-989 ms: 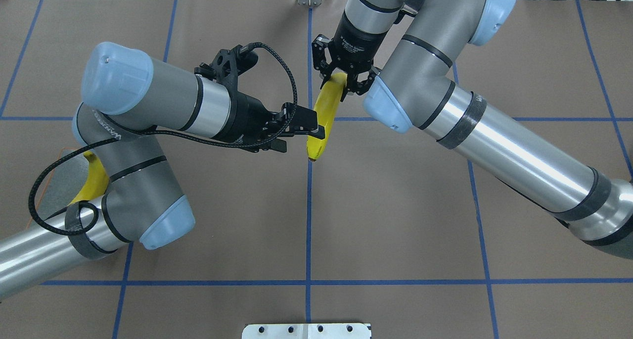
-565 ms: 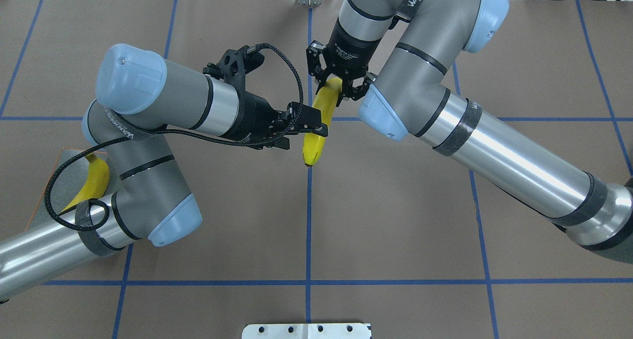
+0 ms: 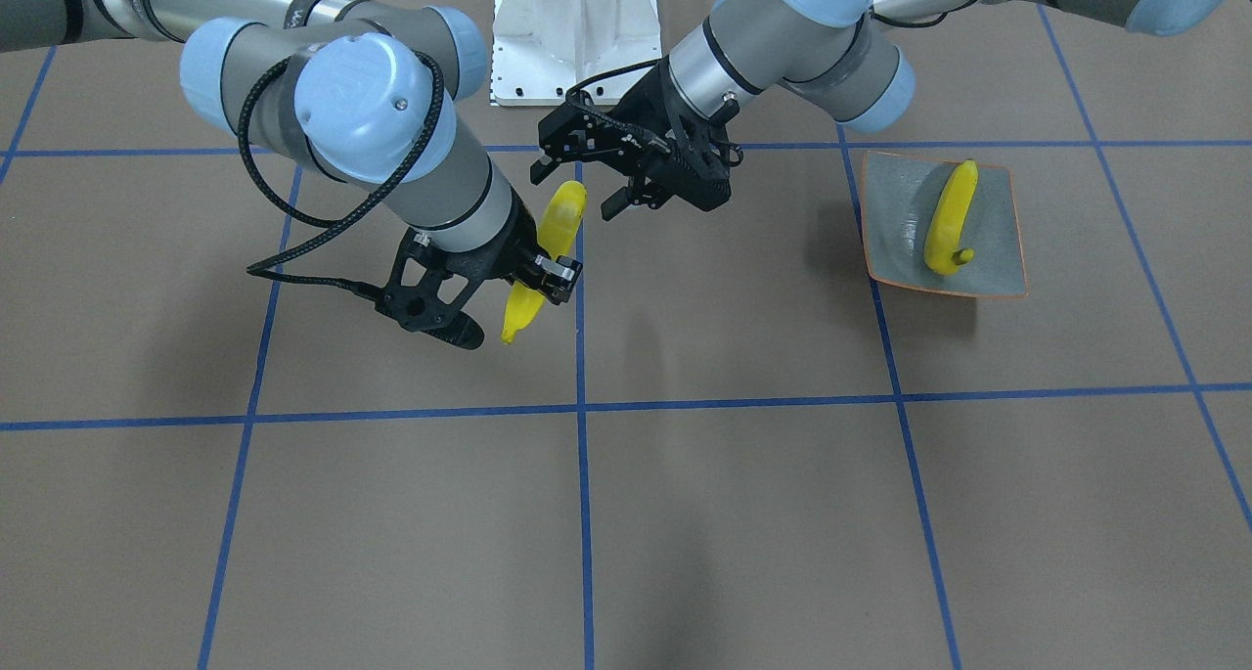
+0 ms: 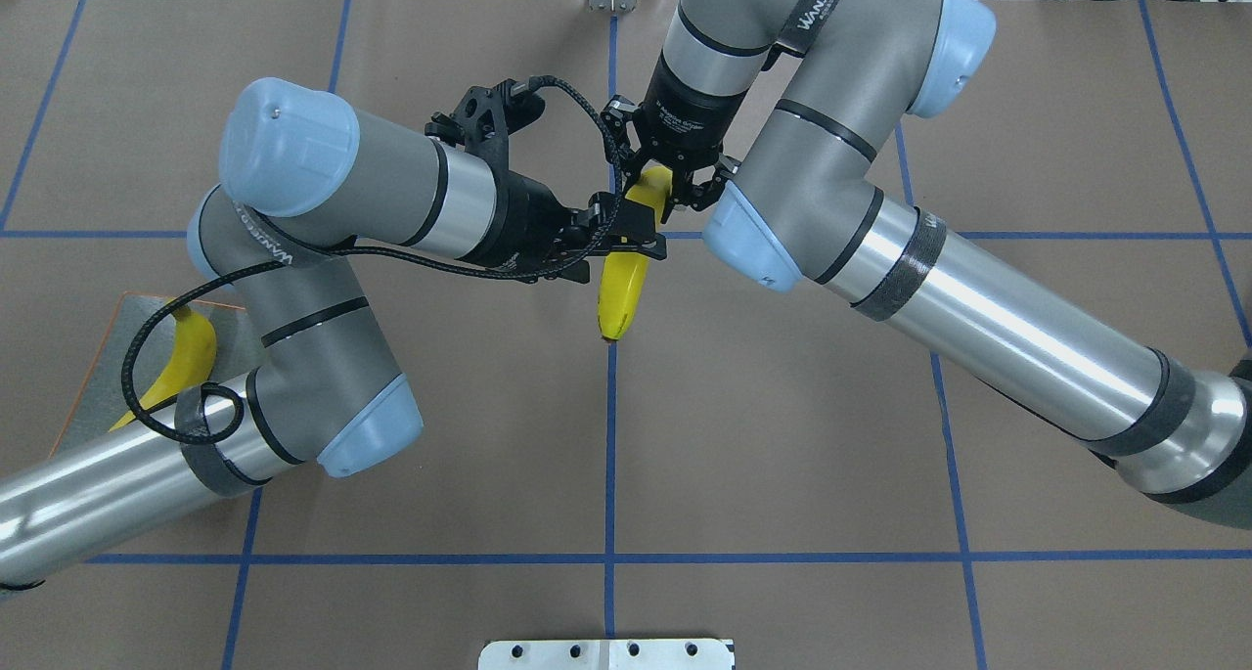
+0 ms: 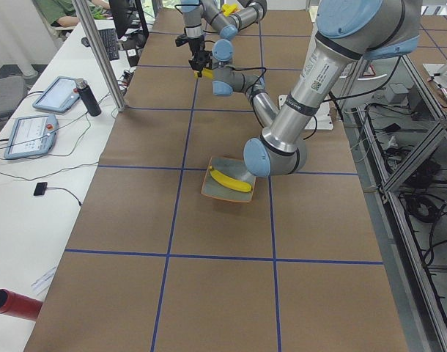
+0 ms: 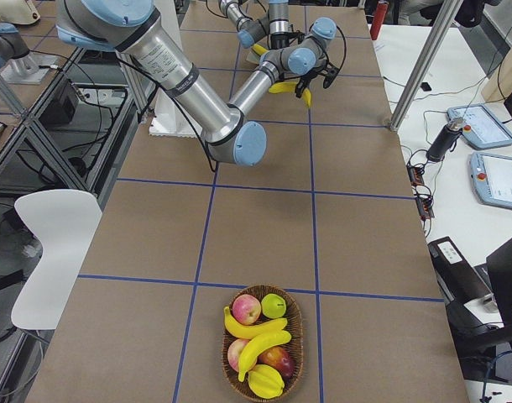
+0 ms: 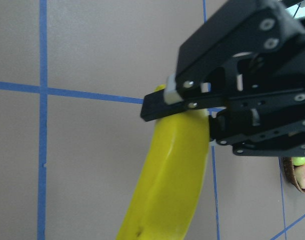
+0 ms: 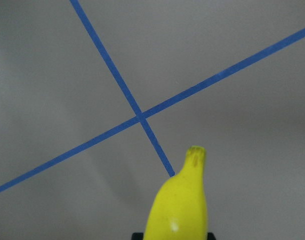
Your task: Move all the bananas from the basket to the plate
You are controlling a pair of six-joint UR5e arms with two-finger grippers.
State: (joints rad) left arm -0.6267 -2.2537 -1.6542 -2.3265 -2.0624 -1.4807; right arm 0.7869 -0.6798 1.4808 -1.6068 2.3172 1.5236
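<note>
Handover nearing: your left gripper (image 3: 573,192) moved astride the banana (image 4: 621,289).
Its jaws seemed apart; your right gripper (image 4: 663,183) kept it clamped.

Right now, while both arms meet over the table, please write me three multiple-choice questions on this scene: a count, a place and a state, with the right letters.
1. How many bananas lie on the plate? A none. B one. C three.
2. Where is the held banana? A on the plate. B on the floor. C raised above the table, beside the left gripper.
3. How is the right gripper? A open and empty. B shut on the held banana. C shut on an apple.
Answers: 1 B, a single banana rests on it. 2 C, the exterior right view shows it lifted off the table. 3 B, it pinches the banana's middle in the front view.
</note>
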